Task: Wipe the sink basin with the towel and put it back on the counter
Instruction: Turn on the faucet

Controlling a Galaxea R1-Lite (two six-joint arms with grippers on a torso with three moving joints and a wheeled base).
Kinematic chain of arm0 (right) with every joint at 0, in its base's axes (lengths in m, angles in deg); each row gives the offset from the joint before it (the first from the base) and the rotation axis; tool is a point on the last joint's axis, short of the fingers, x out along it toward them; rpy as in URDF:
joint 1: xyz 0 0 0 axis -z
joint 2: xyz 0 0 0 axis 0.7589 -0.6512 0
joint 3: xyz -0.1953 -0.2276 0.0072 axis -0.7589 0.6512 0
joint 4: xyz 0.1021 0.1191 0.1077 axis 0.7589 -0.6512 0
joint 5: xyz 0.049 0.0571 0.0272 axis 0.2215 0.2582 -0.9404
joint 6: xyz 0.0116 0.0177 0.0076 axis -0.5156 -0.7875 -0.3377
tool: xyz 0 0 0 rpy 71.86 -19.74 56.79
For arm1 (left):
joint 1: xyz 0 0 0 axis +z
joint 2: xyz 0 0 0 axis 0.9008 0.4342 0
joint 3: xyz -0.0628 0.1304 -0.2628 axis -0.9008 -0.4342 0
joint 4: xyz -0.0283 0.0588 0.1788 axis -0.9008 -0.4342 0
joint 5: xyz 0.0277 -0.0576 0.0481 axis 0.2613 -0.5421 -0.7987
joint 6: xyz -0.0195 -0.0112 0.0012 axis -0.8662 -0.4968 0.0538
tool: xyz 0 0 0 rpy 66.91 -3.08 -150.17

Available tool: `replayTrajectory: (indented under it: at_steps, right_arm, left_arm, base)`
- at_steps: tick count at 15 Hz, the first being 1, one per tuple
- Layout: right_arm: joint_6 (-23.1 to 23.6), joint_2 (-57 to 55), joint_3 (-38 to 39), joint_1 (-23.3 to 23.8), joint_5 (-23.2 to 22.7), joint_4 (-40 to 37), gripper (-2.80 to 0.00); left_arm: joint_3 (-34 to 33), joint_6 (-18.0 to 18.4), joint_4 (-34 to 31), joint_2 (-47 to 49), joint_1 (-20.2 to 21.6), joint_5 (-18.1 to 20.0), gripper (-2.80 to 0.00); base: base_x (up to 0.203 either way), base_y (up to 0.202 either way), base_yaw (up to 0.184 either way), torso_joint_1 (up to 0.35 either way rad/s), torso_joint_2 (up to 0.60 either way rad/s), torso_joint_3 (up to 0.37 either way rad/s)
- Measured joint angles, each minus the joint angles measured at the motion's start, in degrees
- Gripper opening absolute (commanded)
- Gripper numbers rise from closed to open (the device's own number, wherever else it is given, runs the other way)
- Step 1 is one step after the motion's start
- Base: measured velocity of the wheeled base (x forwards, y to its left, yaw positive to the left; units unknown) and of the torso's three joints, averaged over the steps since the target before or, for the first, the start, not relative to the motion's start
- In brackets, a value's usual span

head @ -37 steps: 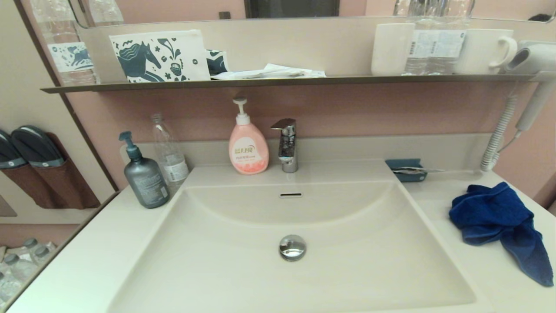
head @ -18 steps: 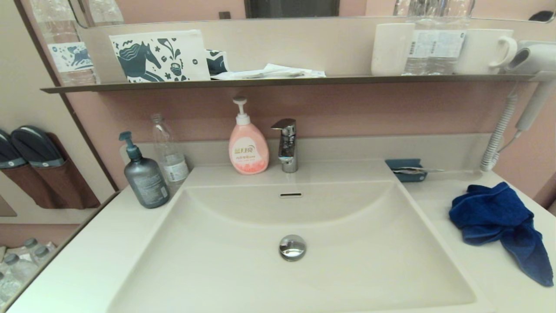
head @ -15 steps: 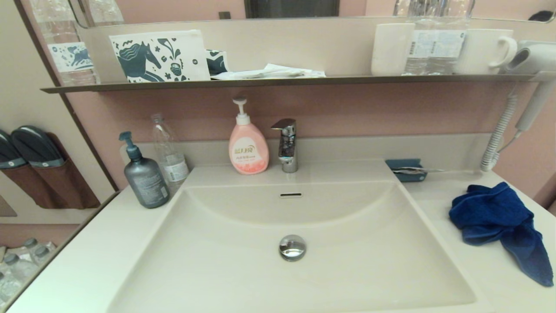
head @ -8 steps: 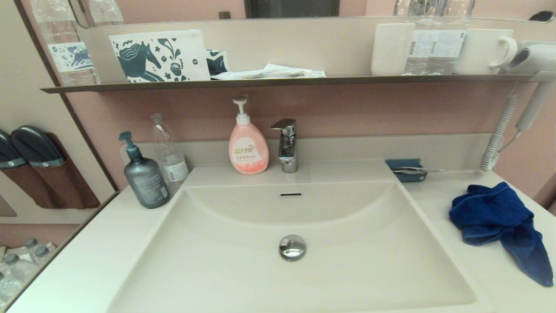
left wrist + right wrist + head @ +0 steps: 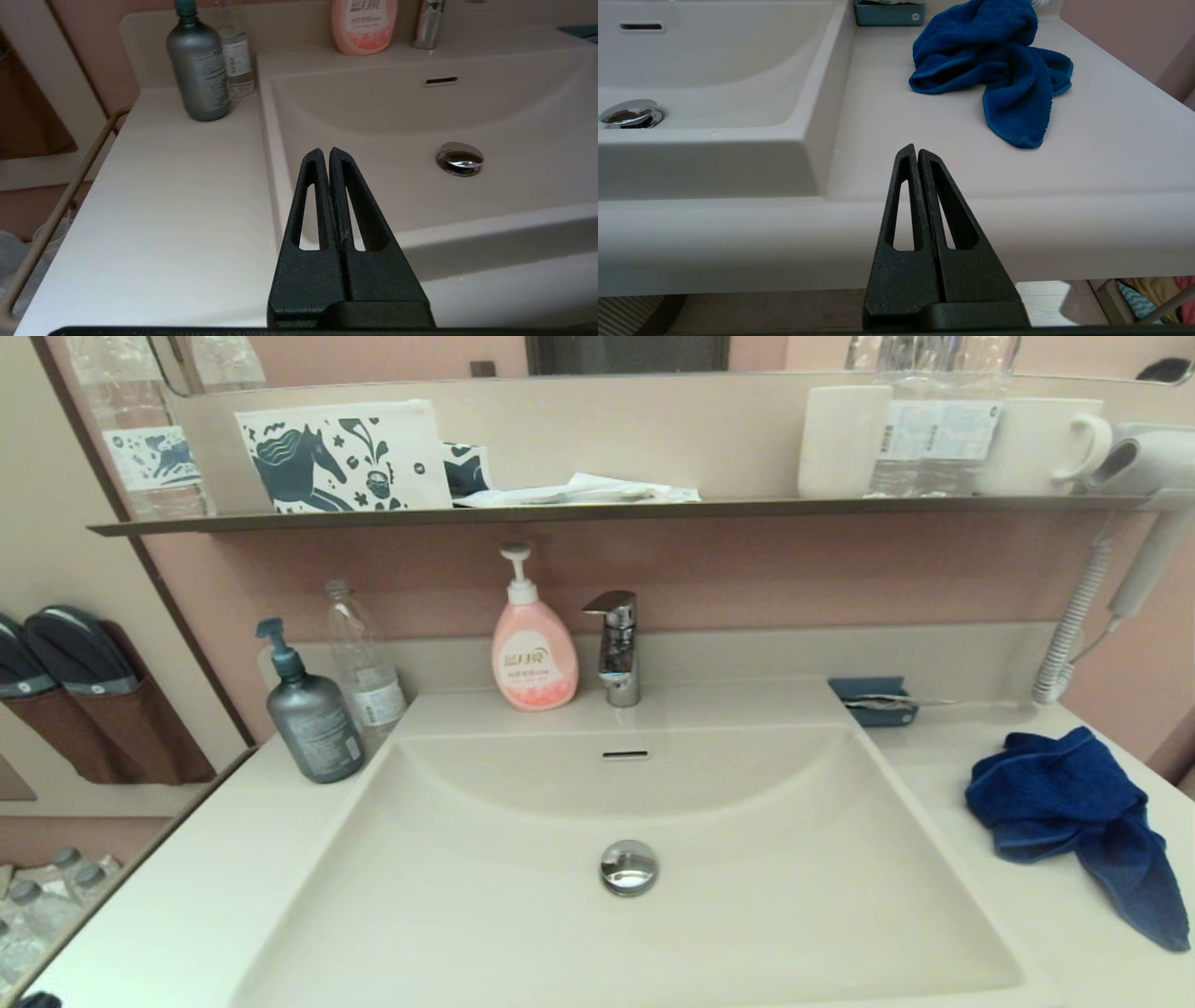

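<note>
The dark blue towel (image 5: 1064,812) lies crumpled on the counter (image 5: 1055,933) to the right of the sink basin (image 5: 523,933). The basin has a chrome drain plug (image 5: 628,867) and an overflow slot (image 5: 625,755). My right gripper (image 5: 913,148) is shut and empty. It sits low before the counter's (image 5: 924,116) front edge, with the towel (image 5: 994,60) well ahead of it. My left gripper (image 5: 324,150) is also shut and empty, above the front of the basin's left rim (image 5: 268,154), with the drain plug (image 5: 459,158) ahead to one side.
On the left counter stand a grey pump bottle (image 5: 310,714) and a clear bottle (image 5: 364,663). A pink soap bottle (image 5: 532,658) and the faucet (image 5: 616,649) stand behind the basin. A small blue tray (image 5: 873,700) sits behind the towel. A dark shelf (image 5: 607,509) runs overhead.
A dark sliver has come into the head view's bottom left corner. The towel and the bottles have not moved.
</note>
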Motion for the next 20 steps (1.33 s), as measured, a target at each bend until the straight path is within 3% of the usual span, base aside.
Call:
replayTrajectory:
  at_steps: [4, 10, 16, 20]
  right_arm:
    - [0.01, 0.00, 0.00, 0.00, 0.00, 0.00, -2.80]
    - [0.02, 0.00, 0.00, 0.00, 0.01, 0.00, -2.80]
    - [0.01, 0.00, 0.00, 0.00, 0.00, 0.00, -2.80]
    - [0.00, 0.00, 0.00, 0.00, 0.01, 0.00, -2.80]
  left_arm:
    - [6.30, 0.03, 5.22, 13.15, -0.10, 4.75, -2.80]
    - [12.52, 0.32, 20.98, 35.62, -1.92, 8.04, -2.80]
    - [15.95, 0.16, 34.02, 54.39, -10.74, 3.95, -2.80]
    - [23.12, 0.14, 40.63, 65.37, -18.26, 0.26, -2.80]
  base:
    - [0.000, 0.000, 0.000, 0.000, 0.00, 0.000]
    - [0.000, 0.000, 0.000, 0.000, 0.00, 0.000]
    - [0.000, 0.000, 0.000, 0.000, 0.00, 0.000]
    - [0.000, 0.000, 0.000, 0.000, 0.00, 0.000]
